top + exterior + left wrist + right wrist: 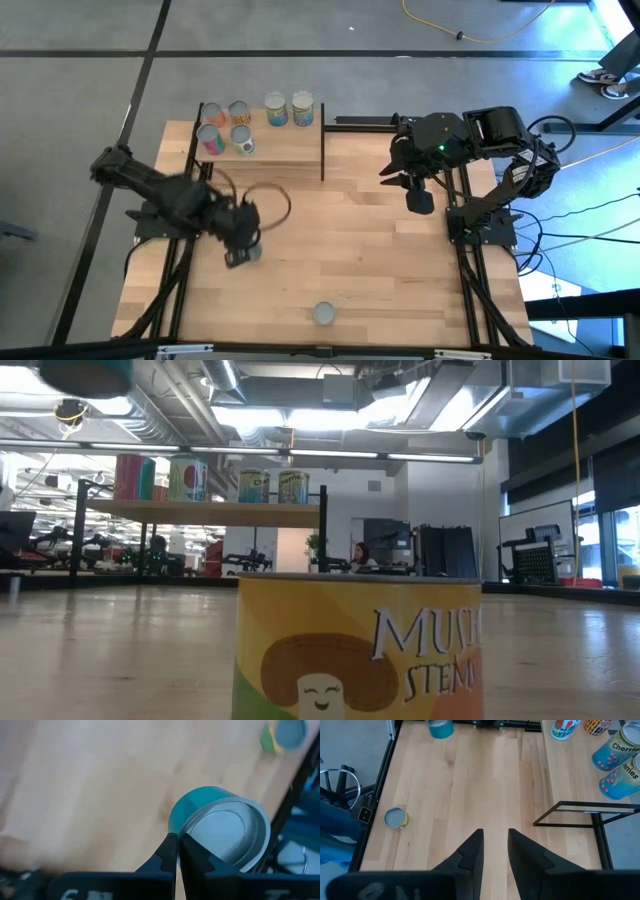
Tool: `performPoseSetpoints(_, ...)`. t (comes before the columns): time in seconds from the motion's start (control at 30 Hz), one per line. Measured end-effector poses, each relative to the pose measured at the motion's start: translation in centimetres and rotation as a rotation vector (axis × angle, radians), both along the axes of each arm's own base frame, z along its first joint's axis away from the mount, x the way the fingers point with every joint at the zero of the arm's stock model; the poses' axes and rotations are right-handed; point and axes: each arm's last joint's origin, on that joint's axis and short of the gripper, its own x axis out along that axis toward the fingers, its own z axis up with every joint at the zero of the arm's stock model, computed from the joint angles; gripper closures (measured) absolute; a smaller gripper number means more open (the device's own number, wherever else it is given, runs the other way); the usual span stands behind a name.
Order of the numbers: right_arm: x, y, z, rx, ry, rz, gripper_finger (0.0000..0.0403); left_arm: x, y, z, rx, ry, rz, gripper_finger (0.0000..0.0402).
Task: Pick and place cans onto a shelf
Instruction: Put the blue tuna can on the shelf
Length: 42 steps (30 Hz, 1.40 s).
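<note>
Shelf (262,150) stands at the desk's (350,250) far edge, left of centre; six cans on it. One can (324,313) sits alone at the desk's near edge. Left tool (243,250) over the desk's left half, a can (220,827) just beside its fingers. Right tool (420,196) right of the shelf.

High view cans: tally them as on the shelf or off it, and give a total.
Cans on the shelf: 6
Cans off the shelf: 2 (teal can, mushroom can)
Total: 8
</note>
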Motion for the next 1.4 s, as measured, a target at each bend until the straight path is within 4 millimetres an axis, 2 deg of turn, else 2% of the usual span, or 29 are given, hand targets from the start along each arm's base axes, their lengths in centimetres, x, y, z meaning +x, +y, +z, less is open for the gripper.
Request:
performPoseSetpoints(0.1,0.0,0.0,0.0,0.000,0.000,0.000,0.0313,0.3,2.2,1.4,0.002,0.032,0.089,0.0401)
performPoseSetpoints(0.27,0.0,0.0,0.0,0.000,0.000,0.000,0.0313,1.3,5.2,1.2,0.025,0.057,0.076,0.0401)
performPoseSetpoints(0.43,0.0,0.0,0.0,-0.001,0.000,0.000,0.0313,2.6,8.3,-0.4,0.097,0.086,0.048,0.0401)
performPoseSetpoints(0.7,0.0,0.0,0.0,-0.001,0.001,-0.001,0.0313,5.5,11.5,-5.3,0.081,0.026,-0.038,0.0401)
performPoseSetpoints(0.87,0.0,0.0,0.0,-0.001,0.001,-0.001,0.0313,6.4,12.5,-8.7,0.083,0.105,-0.068,0.0401)
performPoseSetpoints(1.1,0.0,0.0,0.0,-0.001,0.001,-0.001,0.0313,8.3,12.6,-13.4,0.085,0.178,-0.153,0.0401)
performPoseSetpoints(1.27,0.0,0.0,0.0,-0.001,0.001,-0.001,0.0313,9.4,12.6,-15.3,0.067,0.184,-0.203,0.0401)
performPoseSetpoints(1.4,0.0,0.0,0.0,-0.001,0.001,-0.001,0.0313,9.8,12.6,-16.0,0.056,0.183,-0.254,0.0401)
